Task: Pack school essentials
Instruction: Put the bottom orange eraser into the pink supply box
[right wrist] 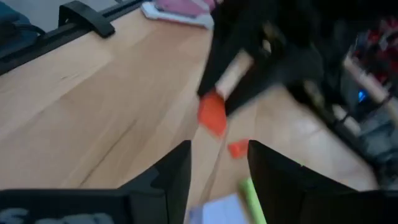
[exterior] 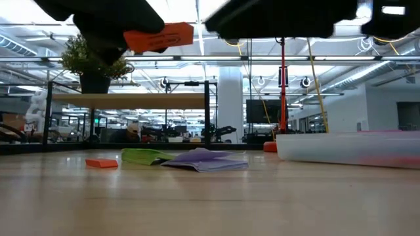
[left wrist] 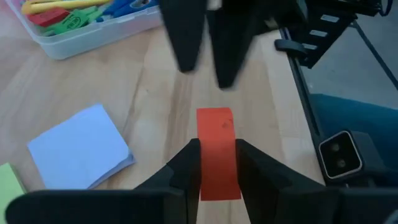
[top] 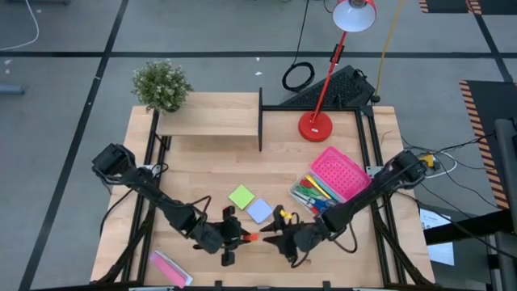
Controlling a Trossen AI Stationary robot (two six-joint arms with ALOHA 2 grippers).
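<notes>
My left gripper (top: 239,237) is near the table's front edge, shut on a small orange block (left wrist: 216,140) that it holds in the air (exterior: 159,37). My right gripper (right wrist: 219,167) faces it from the right, open, with its fingertips (left wrist: 205,46) just short of the block's free end. A second orange block (exterior: 102,163) lies flat on the table. The green sticky pad (top: 241,196) and the pale-blue pad (top: 259,210) lie flat beyond the grippers. A clear box (top: 317,194) at the right holds pens and scissors. My left gripper pinches the orange block by its two long sides (left wrist: 200,165) between its two fingers, at the end nearer the wrist. The fingers come about level from the table's left and lie along the block. The block sticks out ahead of the fingertips, lifted clear of the table.
The pink perforated lid (top: 339,172) leans on the box's far side. A pink-and-white packet (top: 171,267) lies at the front left. A red lamp (top: 317,125), a plant (top: 161,85) and a wooden shelf (top: 212,121) stand at the back.
</notes>
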